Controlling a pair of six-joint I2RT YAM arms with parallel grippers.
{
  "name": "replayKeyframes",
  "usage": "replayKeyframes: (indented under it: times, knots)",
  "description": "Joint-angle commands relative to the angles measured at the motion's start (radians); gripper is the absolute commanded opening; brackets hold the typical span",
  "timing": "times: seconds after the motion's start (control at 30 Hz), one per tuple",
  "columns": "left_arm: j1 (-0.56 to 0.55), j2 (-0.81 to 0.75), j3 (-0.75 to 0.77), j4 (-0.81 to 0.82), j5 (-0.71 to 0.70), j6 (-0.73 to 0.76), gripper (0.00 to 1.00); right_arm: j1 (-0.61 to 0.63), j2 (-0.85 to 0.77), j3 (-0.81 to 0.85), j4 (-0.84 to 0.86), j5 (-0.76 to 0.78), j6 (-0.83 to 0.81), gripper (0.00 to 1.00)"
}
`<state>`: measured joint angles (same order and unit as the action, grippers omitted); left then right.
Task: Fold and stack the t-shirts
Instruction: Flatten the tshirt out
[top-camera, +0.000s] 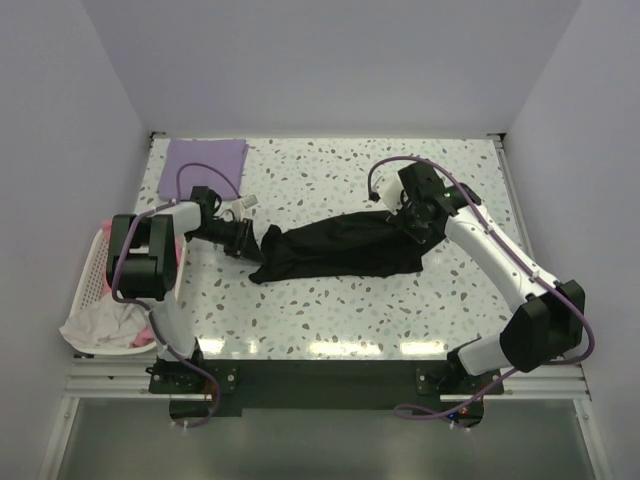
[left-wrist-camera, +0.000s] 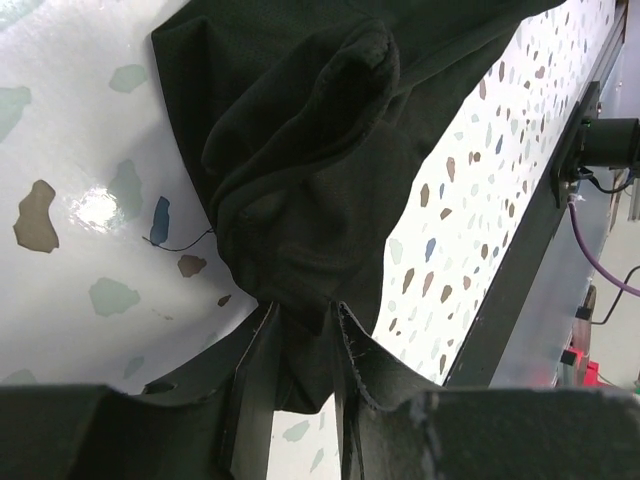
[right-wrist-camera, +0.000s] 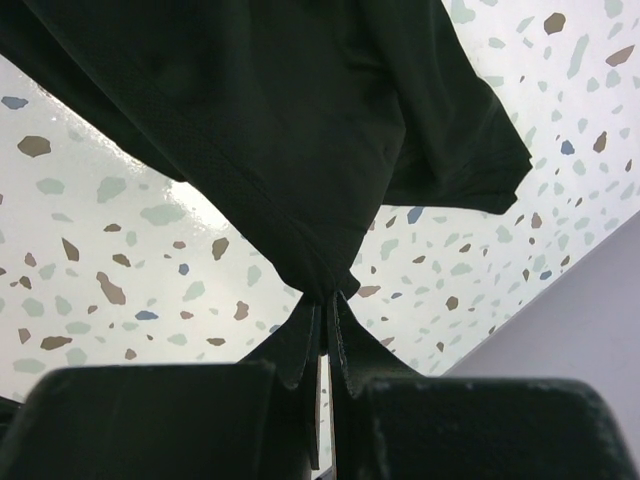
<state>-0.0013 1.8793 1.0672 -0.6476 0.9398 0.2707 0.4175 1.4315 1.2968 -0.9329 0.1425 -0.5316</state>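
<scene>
Black t-shirt (top-camera: 345, 255) lies rumpled on the table (top-camera: 320, 180). Right gripper (right-wrist-camera: 326, 308) jaws pinch one edge; left gripper (left-wrist-camera: 300, 335) jaws straddle the opposite bunch, grip unclear. Limp, light cloth, probably best taken by its corners.

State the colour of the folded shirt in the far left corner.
Folded shirt: plain lavender-purple, best in top external view.
</scene>
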Motion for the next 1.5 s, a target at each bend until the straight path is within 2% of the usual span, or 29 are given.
replayKeyframes:
  times: [0.0,0.17,0.4,0.63,0.73,0.87,1.0,1.3,1.47]
  knots:
    - [-0.006,-0.022,0.005,0.035,0.019,-0.018,0.31,-0.005,0.006,0.021,-0.001,0.025,0.001,0.00]
    - [-0.008,-0.029,0.020,0.042,0.019,-0.024,0.28,-0.005,0.012,0.019,-0.001,0.020,0.004,0.00]
    - [-0.022,0.015,0.050,0.036,0.021,-0.034,0.31,-0.005,0.017,0.032,-0.003,0.029,-0.005,0.00]
    - [-0.028,0.012,0.046,0.040,0.014,-0.037,0.29,-0.006,0.037,0.047,-0.003,0.025,-0.008,0.00]
    - [-0.029,0.017,0.046,0.040,0.011,-0.039,0.30,-0.006,0.043,0.050,-0.004,0.026,-0.007,0.00]
    - [-0.032,0.027,0.048,0.043,-0.004,-0.051,0.36,-0.006,0.041,0.050,-0.006,0.026,-0.010,0.00]
    - [-0.039,0.037,0.048,0.046,-0.024,-0.056,0.36,-0.008,0.040,0.052,-0.006,0.031,-0.013,0.00]
    - [-0.048,0.037,0.062,0.048,-0.018,-0.062,0.23,-0.013,0.044,0.058,-0.007,0.031,-0.016,0.00]
    - [-0.043,0.015,0.097,0.017,-0.024,-0.041,0.05,-0.028,0.040,0.065,-0.009,0.025,-0.018,0.00]
